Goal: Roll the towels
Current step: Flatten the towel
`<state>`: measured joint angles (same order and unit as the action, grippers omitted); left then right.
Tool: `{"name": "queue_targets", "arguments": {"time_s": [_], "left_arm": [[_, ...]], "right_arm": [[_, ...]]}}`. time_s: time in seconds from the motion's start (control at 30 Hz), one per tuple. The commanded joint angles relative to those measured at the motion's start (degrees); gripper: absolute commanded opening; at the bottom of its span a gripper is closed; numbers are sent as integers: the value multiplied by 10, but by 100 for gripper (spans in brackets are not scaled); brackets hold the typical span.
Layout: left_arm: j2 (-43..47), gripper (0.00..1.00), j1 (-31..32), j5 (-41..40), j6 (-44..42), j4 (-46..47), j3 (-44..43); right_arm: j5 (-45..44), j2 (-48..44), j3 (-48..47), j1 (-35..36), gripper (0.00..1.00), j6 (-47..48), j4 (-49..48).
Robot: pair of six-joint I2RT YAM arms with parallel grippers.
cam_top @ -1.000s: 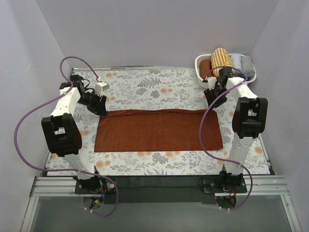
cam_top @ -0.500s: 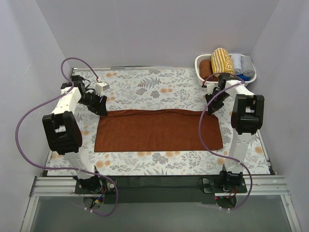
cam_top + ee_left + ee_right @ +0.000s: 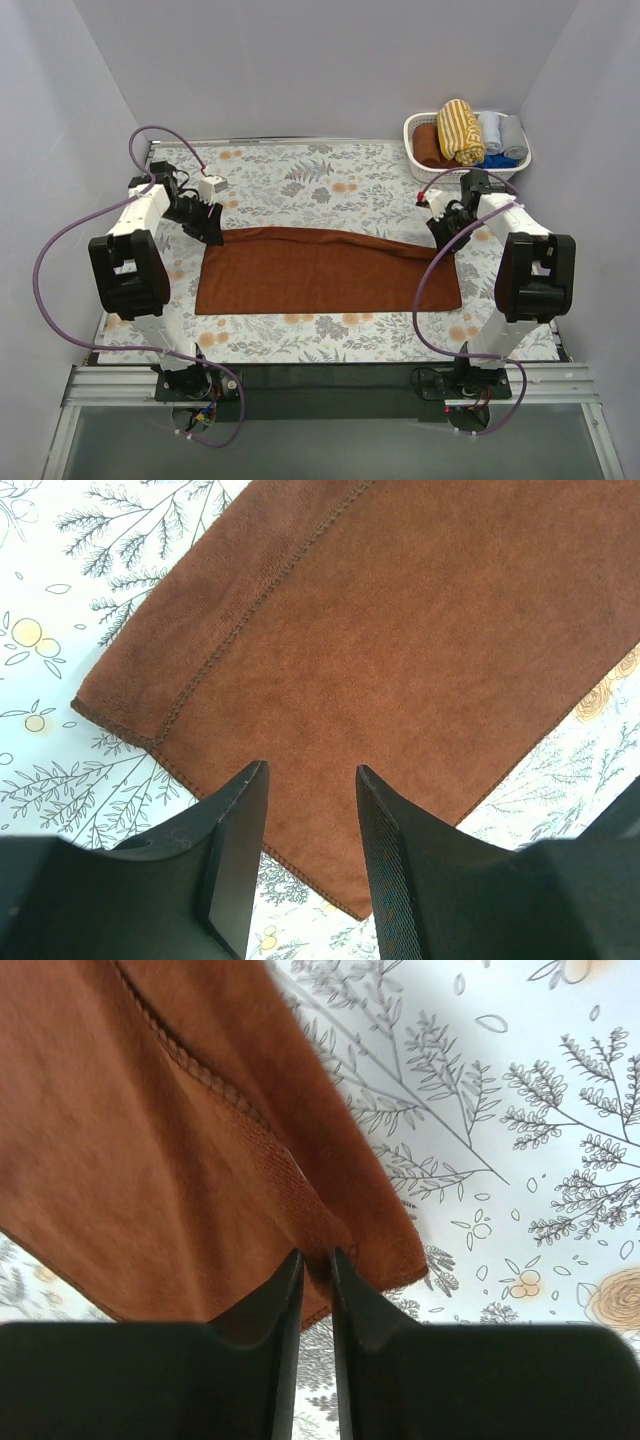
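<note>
Right gripper (image 3: 315,1260) pinches the brown towel (image 3: 320,270) at its far corner, starting the roll; left gripper (image 3: 310,775), parted above its corner, should clamp next.

I had open floral table (image 3: 300,180) to work in between the spread rust-brown towel (image 3: 325,275) and the back wall (image 3: 320,70), plus a narrower bare strip along the towel's near edge. The white basket (image 3: 410,140) of rolls blocked the far right corner, close behind the right arm (image 3: 535,275). The side walls (image 3: 50,150) hemmed in both arms, and the purple cable (image 3: 417,295) hung across the towel's right end.
</note>
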<state>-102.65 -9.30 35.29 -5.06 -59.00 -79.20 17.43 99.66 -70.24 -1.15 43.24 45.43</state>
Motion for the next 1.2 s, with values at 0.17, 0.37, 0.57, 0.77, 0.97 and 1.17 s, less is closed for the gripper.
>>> {"name": "queue_targets", "arguments": {"time_s": [0.17,0.37,0.57,0.77,0.97,1.17], "left_arm": [[17,38,-4,0,-3,6,-9],[3,38,-4,7,0,-1,-20],[-4,38,-4,10,1,-8,-34],[-2,38,-4,8,1,-7,-30],[-6,38,-4,9,2,-3,-27],[-10,38,-3,10,2,-3,-28]], "right_arm": [[-16,-78,69,3,50,165,12],[44,-63,12,3,40,153,83],[48,29,-68,3,41,61,89],[43,82,-83,3,29,31,117],[35,53,-18,4,19,66,126],[29,3,39,5,18,111,140]]}}
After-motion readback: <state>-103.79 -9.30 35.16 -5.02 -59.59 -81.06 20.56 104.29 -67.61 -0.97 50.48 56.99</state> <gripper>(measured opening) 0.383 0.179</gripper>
